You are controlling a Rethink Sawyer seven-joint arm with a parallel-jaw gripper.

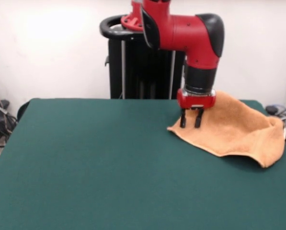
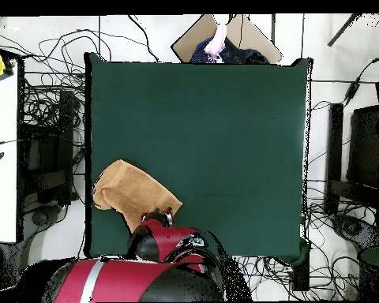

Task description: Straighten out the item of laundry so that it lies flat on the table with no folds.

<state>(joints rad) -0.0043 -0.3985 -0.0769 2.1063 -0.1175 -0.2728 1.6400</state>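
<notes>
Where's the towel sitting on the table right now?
In the front view the towel lies bunched at the table's far right, near the pedestal side, with the gripper at its left corner.

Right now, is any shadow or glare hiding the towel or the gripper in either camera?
Front view: no glare on the towel; a soft shadow lies on the table under its lifted near edge, and the gripper shows clearly, fingers apart, at the towel's corner. Overhead view: even light, and the gripper and that corner are in view.
</notes>
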